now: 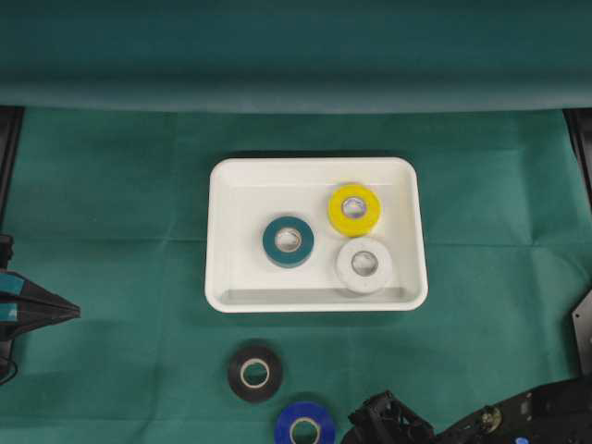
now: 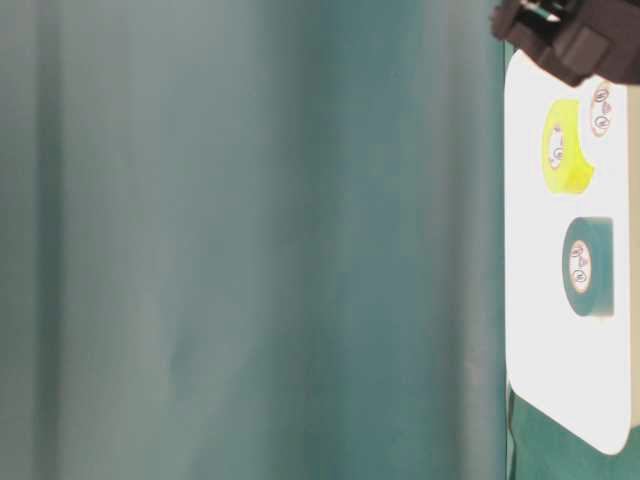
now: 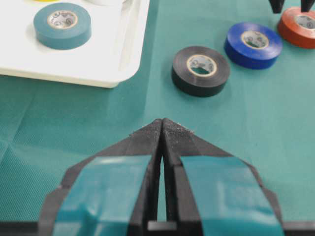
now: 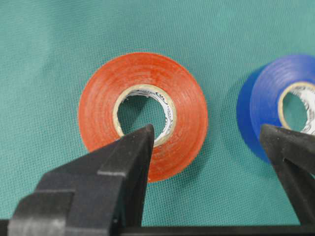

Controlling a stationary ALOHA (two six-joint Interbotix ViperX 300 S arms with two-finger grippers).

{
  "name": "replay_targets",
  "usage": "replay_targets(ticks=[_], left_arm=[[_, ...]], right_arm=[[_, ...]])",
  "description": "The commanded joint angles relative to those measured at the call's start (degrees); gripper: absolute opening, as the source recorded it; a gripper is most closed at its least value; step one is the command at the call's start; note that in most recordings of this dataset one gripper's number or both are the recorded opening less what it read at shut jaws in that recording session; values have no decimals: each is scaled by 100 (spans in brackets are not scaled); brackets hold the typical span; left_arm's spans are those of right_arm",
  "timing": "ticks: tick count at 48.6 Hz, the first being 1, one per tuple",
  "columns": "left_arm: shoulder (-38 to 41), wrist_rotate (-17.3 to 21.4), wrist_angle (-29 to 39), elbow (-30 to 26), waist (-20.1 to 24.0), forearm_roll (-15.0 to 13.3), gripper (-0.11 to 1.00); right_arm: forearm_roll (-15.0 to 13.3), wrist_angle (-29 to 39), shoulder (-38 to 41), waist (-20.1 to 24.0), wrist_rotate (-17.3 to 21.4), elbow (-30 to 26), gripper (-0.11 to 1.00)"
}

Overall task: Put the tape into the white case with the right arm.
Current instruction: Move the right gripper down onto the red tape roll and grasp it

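My right gripper (image 4: 209, 147) hangs spread over the red tape roll (image 4: 142, 114).
Only my wrist views show that glossy ribbed ring flat on woven green cloth (image 4: 44, 44), beside the blue roll (image 4: 280, 105); overhead, the smooth white case (image 1: 222, 277) holds teal, yellow and white rolls. My left gripper (image 3: 162, 123) is pressed together.

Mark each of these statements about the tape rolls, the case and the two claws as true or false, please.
1. Three rolls lie in the white case: teal, yellow and white. True.
2. The black roll lies inside the case. False: it lies on the cloth, outside the case.
3. The right claw is open above the red roll. True.
4. The left claw holds the blue roll. False: its fingers are shut together on nothing, apart from the rolls.
5. The red roll is already in the case. False: it lies on the cloth beside the blue roll.
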Motion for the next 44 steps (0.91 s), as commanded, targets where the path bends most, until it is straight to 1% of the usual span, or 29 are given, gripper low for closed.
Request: replay_targets(ticks=[1,8,15,18,26,28,32,34,37,44], left_arm=[[44,0,-53,-53,18,-18,0],[44,0,-62,-53,18,-9,0],[44,0,-62,-53,18,-9,0],[44,0,-62,-53,18,-9,0],[44,0,-62,-53,18,-9,0],[44,0,-53,-53,18,-9,0],[44,0,-53,-53,18,-9,0],[44,0,-62,-53,18,-18,0],[44,0,-53,-53,18,-9,0],[44,0,-62,-53,18,-9,0]], right_arm=[[9,141,-70,26,167,-149,65],[44,606,-70,79,562,-246,65],[352,1301,-9,114,1081,-510,65],[413,1477,26,114,1230,-589,65],[536,1556,62,167,1301,-668,65],[606,1556,62,185,1310,-686,65],[835,1564,62,202,1310,-738,65],[1002,1573,62,202,1310,-773,65],[1134,1591,62,220,1310,-800,65],[1169,1573,132,220,1310,-800,65]])
